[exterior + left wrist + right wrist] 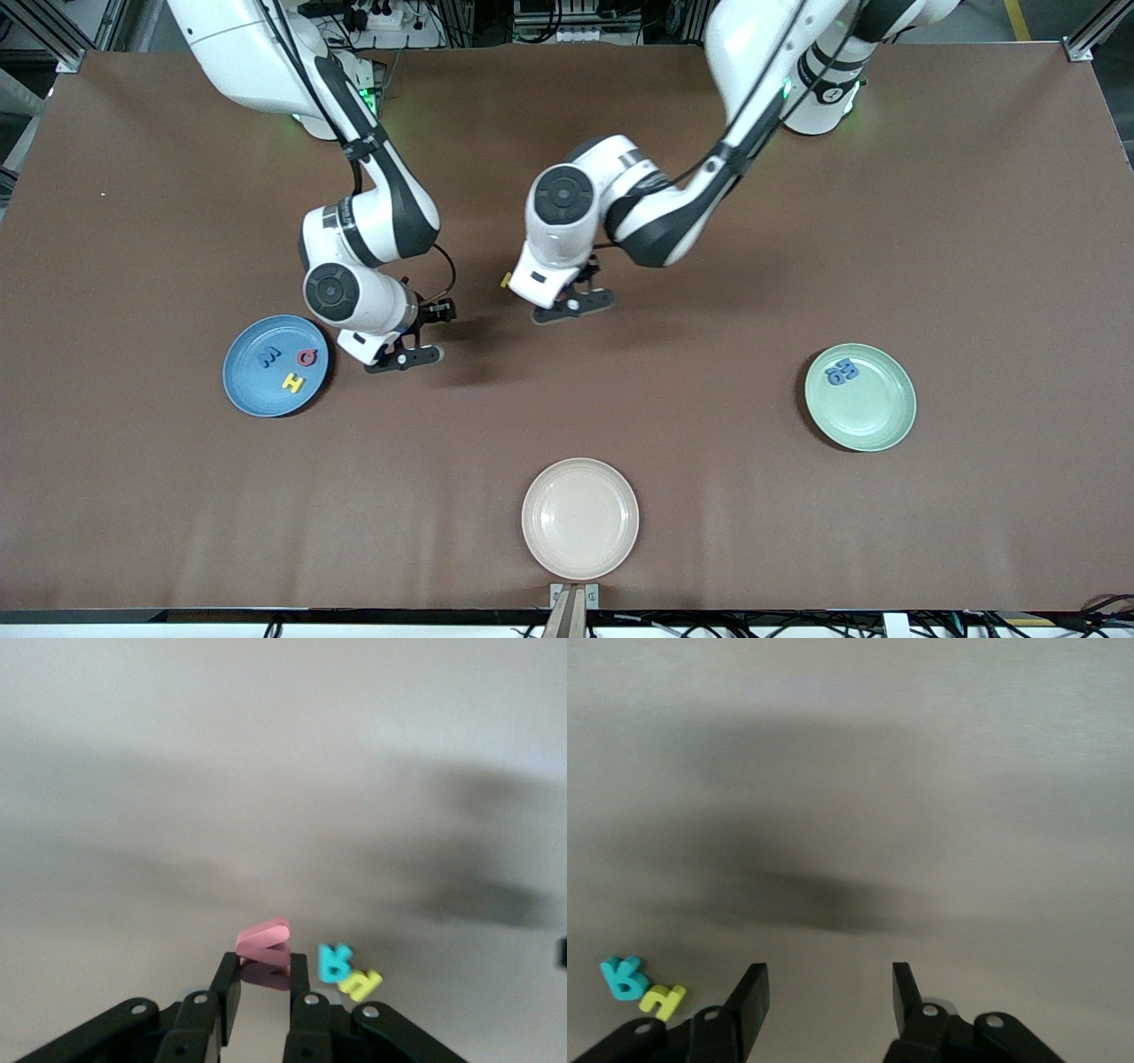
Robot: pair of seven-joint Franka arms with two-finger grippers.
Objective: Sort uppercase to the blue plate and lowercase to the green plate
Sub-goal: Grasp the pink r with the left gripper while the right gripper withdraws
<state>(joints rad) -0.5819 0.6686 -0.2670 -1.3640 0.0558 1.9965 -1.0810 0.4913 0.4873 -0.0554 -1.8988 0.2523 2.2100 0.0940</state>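
Note:
My left gripper (264, 967) is shut on a tiny pink lowercase letter (264, 943), just above the table's middle; in the front view its hand (542, 288) hides the letter. Close beside it lie a green R (335, 962) and a yellow h (361, 982), which also show as the R (623, 979) and h (663, 1001) in the right wrist view. My right gripper (828, 992) is open over bare table, its hand (368, 346) beside the blue plate (248, 390). That plate holds a blue capital (268, 357), a red Q (306, 357) and a yellow H (293, 383). Two blue lowercase letters (841, 371) lie in the green plate (873, 416).
A cream plate (580, 518) with nothing in it sits at the table edge nearest the front camera, straight ahead of my left gripper. The brown table (709, 496) is bare between the plates but for the R and the h.

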